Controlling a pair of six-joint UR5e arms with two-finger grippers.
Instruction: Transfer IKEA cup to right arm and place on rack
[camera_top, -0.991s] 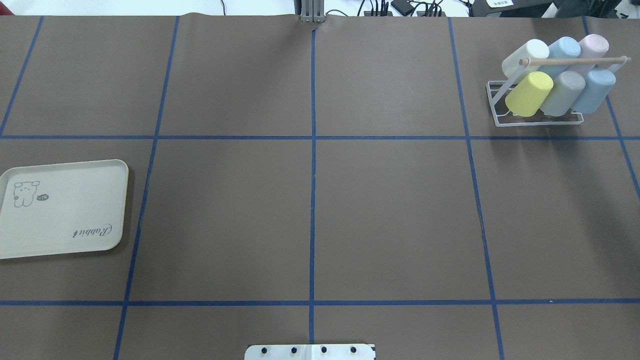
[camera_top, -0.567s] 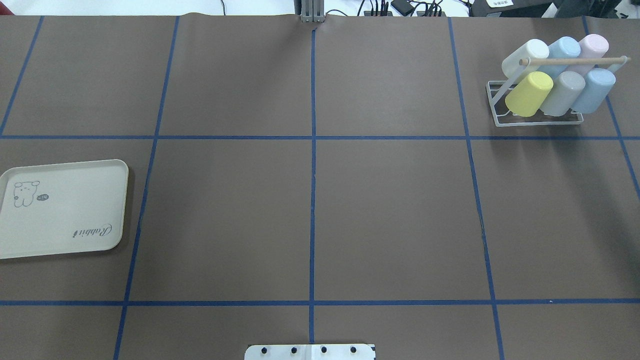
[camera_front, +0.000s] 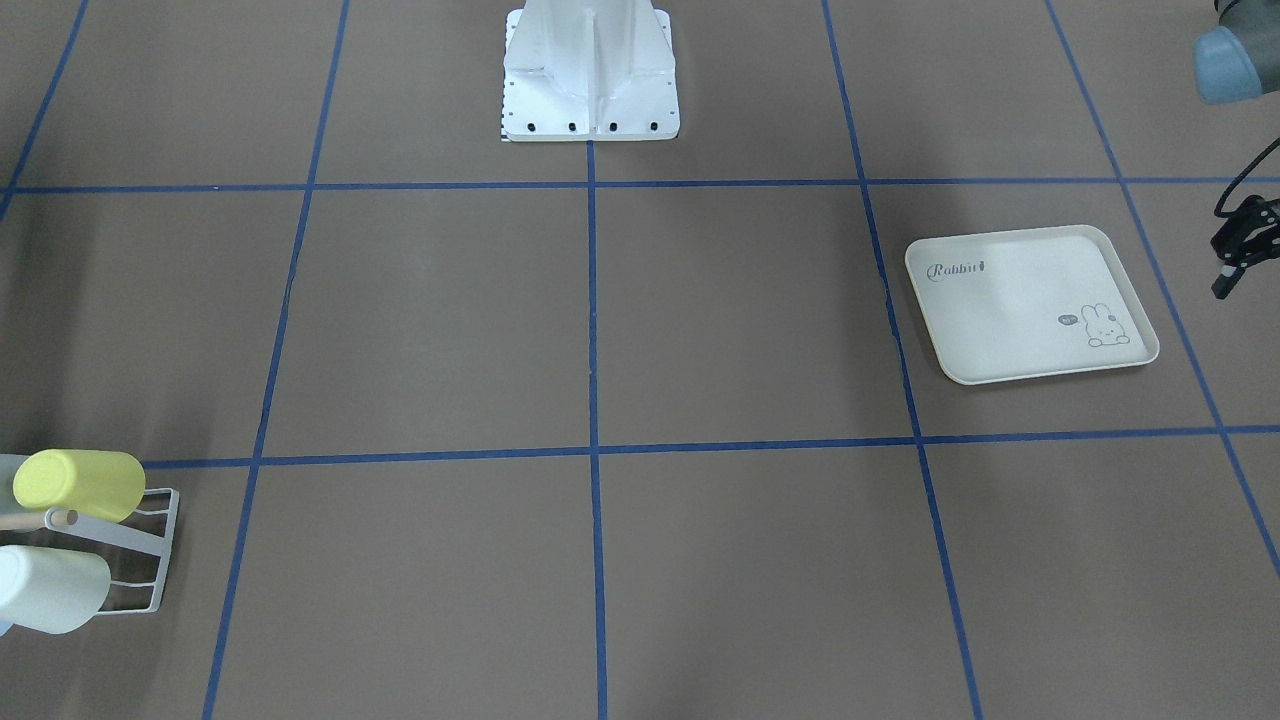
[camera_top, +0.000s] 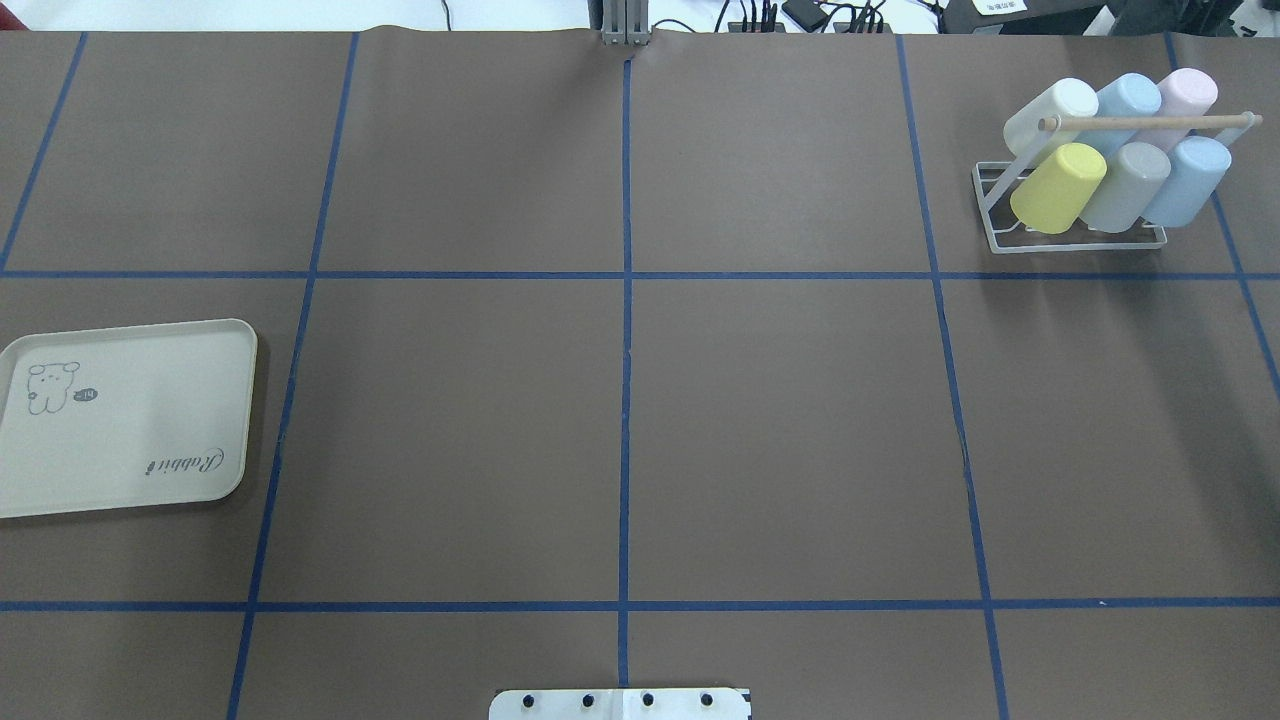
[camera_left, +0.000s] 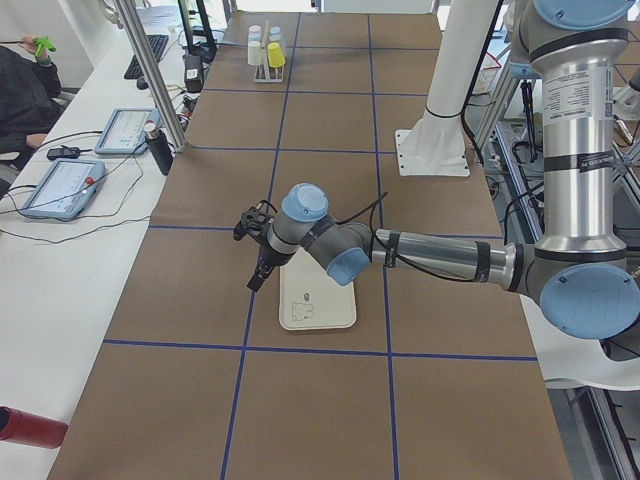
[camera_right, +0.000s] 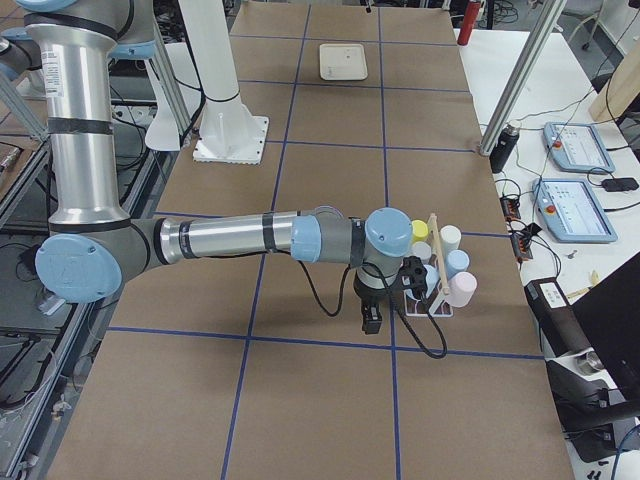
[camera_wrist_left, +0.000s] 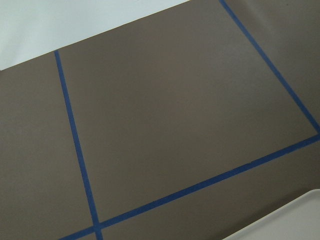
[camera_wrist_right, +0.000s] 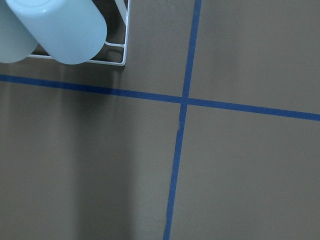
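**SIX CUPS ON THE RACK, BOTH ARMS OUT OVER THE TABLE**

Start at the robot's side, where the white base plate (camera_top: 620, 704) sits at the edge of the brown table (camera_top: 780, 430). Farther out on the left, the cream tray (camera_top: 150, 400) lies flat. The left arm (camera_left: 430, 255) stretches low across the table, and the left gripper (camera_left: 258, 272) hangs just beside the tray. You cannot tell how wide its fingers stand.

At the far right corner, the rack (camera_top: 1080, 246) carries six cups on its slanted prongs. The yellow cup (camera_top: 1058, 187), grey cup (camera_top: 1126, 186) and blue cup (camera_top: 1187, 181) are in the front row. The white cup (camera_top: 1050, 116), pale blue cup (camera_top: 1128, 98) and pink cup (camera_top: 1187, 95) sit behind, under the wooden dowel (camera_top: 1150, 122). The right arm (camera_right: 230, 238) reaches there, with the right gripper (camera_right: 371, 318) hanging just beside the rack on the robot's side. You cannot tell whether its fingers are wide or narrow.
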